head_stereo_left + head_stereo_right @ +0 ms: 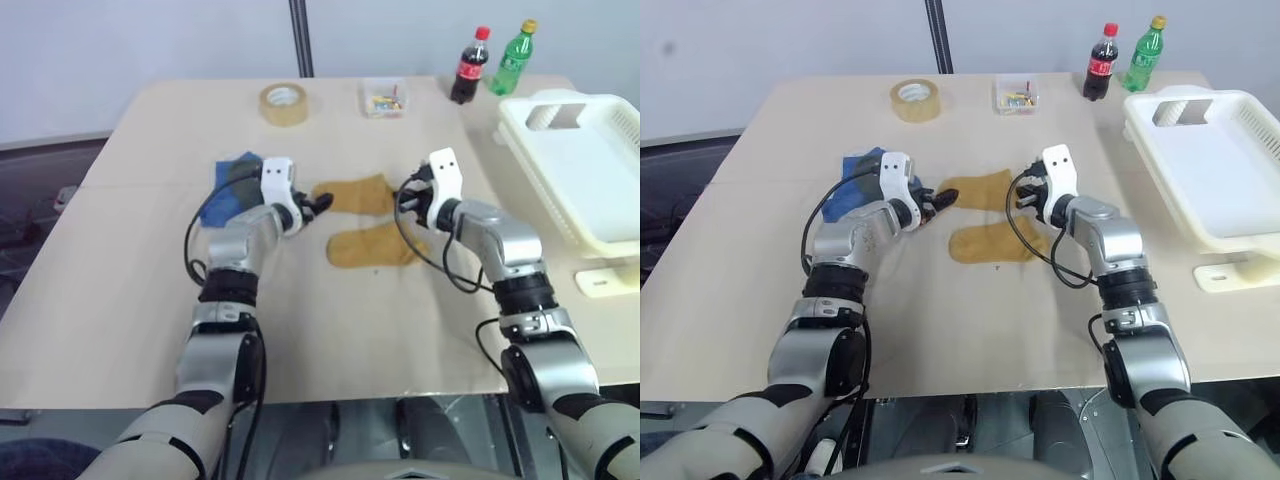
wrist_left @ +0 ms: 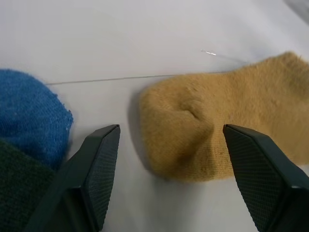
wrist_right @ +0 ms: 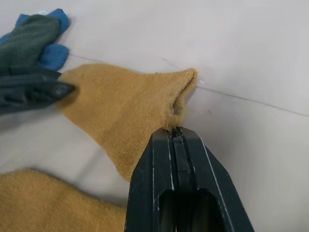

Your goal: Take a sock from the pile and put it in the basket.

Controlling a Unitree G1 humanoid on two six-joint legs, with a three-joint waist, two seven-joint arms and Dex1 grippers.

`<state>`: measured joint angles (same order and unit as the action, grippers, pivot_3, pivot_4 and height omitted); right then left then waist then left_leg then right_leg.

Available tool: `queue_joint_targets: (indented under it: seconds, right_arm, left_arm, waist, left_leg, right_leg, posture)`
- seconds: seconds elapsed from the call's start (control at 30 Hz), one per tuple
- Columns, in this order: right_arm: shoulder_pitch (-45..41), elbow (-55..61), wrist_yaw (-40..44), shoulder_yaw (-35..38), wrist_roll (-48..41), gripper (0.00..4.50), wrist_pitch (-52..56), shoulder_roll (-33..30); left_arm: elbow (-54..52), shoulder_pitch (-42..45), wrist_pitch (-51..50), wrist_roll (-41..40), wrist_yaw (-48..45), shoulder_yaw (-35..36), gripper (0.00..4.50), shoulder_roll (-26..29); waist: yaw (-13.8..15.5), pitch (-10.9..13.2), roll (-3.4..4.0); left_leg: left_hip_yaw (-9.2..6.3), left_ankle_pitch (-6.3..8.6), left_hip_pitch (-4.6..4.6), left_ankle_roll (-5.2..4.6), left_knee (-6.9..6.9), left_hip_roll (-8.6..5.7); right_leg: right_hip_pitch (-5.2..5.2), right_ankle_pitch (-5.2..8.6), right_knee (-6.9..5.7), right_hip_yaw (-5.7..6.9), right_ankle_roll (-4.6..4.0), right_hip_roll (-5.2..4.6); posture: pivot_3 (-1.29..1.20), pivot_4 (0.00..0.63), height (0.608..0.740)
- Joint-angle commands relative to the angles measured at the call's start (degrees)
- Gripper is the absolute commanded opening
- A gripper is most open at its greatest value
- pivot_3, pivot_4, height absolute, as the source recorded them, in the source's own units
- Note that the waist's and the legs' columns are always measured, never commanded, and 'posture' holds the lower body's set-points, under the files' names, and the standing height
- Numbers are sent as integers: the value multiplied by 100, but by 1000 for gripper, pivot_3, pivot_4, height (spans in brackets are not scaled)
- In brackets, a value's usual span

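Our right gripper [image 3: 176,133] is pinched shut on the cuff edge of one mustard sock [image 3: 125,108], lifting that end so it can be carried. Our left gripper [image 2: 169,145] stands spread over the sock's toe end, not yet gripping it. A second mustard sock [image 1: 370,247] lies just toward us; the pile [image 1: 232,185] sits at nine o'clock. The basket [image 1: 585,170] waits at two o'clock by the table [image 1: 150,260] edge, with bare tabletop between.
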<state>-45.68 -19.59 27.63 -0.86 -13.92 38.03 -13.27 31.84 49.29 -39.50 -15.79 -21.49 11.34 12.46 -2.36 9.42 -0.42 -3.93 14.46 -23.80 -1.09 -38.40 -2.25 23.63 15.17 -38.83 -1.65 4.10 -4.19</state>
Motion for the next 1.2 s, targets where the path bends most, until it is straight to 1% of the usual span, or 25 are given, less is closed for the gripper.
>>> queue_joint_targets:
  seconds: [0.03, 0.13, 0.17, 0.2, 0.23, 0.27, 0.3, 0.33, 0.4, 0.43, 0.53, 0.67, 0.8, 0.9, 1.0, 1.1, 1.2]
  right_arm:
    - [-33, 292, 65, -10, 8, 34, -90, -41]
    - [-24, 305, 64, -7, 6, 34, -89, -44]
    - [-21, 312, 65, -9, 5, 0, -88, -45]
    - [-21, 313, 67, -10, 5, 0, -89, -47]
    - [-21, 313, 67, -9, 6, 0, -88, -47]
    - [-22, 313, 67, -8, 7, 0, -87, -47]
    - [-26, 302, 63, -5, 13, 0, -93, -46]
    - [-31, 292, 59, -1, 17, 0, -99, -44]
    - [-30, 292, 52, 6, 19, 0, -101, -39]
    - [-29, 293, 51, 5, 21, 0, -102, -38]
    - [-34, 293, 47, 3, 29, 0, -103, -34]
    - [12, 454, 43, 41, 17, 0, -33, -87]
    - [258, 1413, 45, 165, -174, 0, 596, -347]
    - [619, 2602, 51, 333, -557, 0, 1512, -598]
    - [922, 3392, 10, 448, -843, 0, 2195, -796]
    - [1258, 4098, -60, 570, -1109, 0, 2869, -992]
    - [1474, 4575, -151, 684, -1331, 0, 3463, -1111]
  left_arm:
    - [125, 146, -446, -206, 224, 143, 3663, -138]
    - [225, 202, -577, -170, 336, 135, 3663, -130]
    - [245, 196, -562, -92, 334, 47, 3097, -99]
    - [282, 196, -549, -48, 363, 12, 2918, -86]
    - [307, 192, -536, -4, 339, -46, 2319, -62]
    - [328, 194, -536, 9, 326, -66, 1969, -52]
    - [344, 190, -537, 36, 311, -102, 1505, -42]
    - [363, 191, -532, 47, 297, -117, 1132, -40]
    - [400, 199, -503, 48, 303, -114, 180, -50]
    - [417, 207, -487, 39, 307, -100, 82, -55]
    - [373, 203, -360, 23, 264, -91, 82, -57]
    - [-245, -24, -463, -205, 57, -73, 82, -97]
    - [-2137, -733, -1199, -893, -95, -13, 82, -232]
    - [-3792, -1552, -1751, -1671, -47, 108, 82, -547]
    - [-4768, -2117, -2169, -2010, 191, 14, 82, -716]
    - [-5718, -2595, -2342, -2389, 409, 21, 82, -871]
    - [-6169, -2981, -2597, -2549, 722, 136, 82, -830]
  waist:
    - [6, 0, 0]
    - [8, 0, 0]
    - [7, -1, 0]
    - [6, -1, 0]
    - [7, -1, 0]
    - [7, -1, 0]
    - [9, -1, 0]
    - [10, -1, 0]
    - [14, -1, 0]
    - [18, -1, 0]
    - [23, -1, 0]
    - [17, -1, 0]
    - [12, -1, 0]
    - [12, -1, -1]
    - [13, -1, 0]
    - [25, -1, 0]
    - [32, -1, 0]
  left_leg:
    - [0, 0, 0, 0, 0, 0]
    - [0, 0, 0, 0, 0, -1]
    - [0, 0, 0, 0, 0, -1]
    - [0, 0, 0, 0, 0, -1]
    - [0, 0, 0, 0, 0, -1]
    - [0, 0, 0, 0, 0, -1]
    - [0, 0, 0, 0, 0, -1]
    - [0, 0, 0, 0, 0, -1]
    - [0, 0, 0, 0, 0, -2]
    - [0, 0, 0, 0, 0, -2]
    - [0, 0, 0, 0, 0, -2]
    - [0, 0, 0, 0, 0, -2]
    - [1, 0, -6, 0, 2, 0]
    - [4, 0, -8, 0, 2, 1]
    - [14, 2, -9, -1, 8, 14]
    - [23, 4, 1, -5, 5, 19]
    - [24, 14, 9, -22, 2, 22]
  right_leg:
    - [0, 0, 0, 0, 0, 0]
    - [0, 0, 0, 0, 0, -1]
    - [0, 0, 0, 0, 0, -1]
    - [0, 0, 0, -1, 0, -2]
    - [0, 0, 0, -1, 0, -1]
    - [0, 0, 0, 0, 0, -1]
    - [0, 0, 0, 0, 0, -1]
    - [0, 0, 0, 0, 0, -2]
    - [-1, 0, 0, 0, 0, -3]
    - [-1, 0, 0, 0, 0, -3]
    - [-1, 0, 0, 0, 0, -4]
    - [0, 0, 0, 0, 0, -5]
    - [6, 0, 2, -3, 0, -6]
    - [10, 0, 1, -10, 0, -6]
    - [12, 0, 8, -25, 0, -5]
    - [9, 0, 2, -35, -1, 2]
    - [3, -1, -3, -34, -2, 4]
  posture:
    - [0, 150, 738]
    - [0, 150, 738]
    - [0, 150, 738]
    - [0, 150, 738]
    - [0, 150, 738]
    - [0, 150, 738]
    - [0, 150, 738]
    - [0, 150, 738]
    - [0, 150, 738]
    - [0, 150, 738]
    - [0, 150, 738]
    - [0, 150, 738]
    - [0, 150, 738]
    - [0, 150, 738]
    - [0, 150, 738]
    - [0, 150, 738]
    - [0, 150, 738]
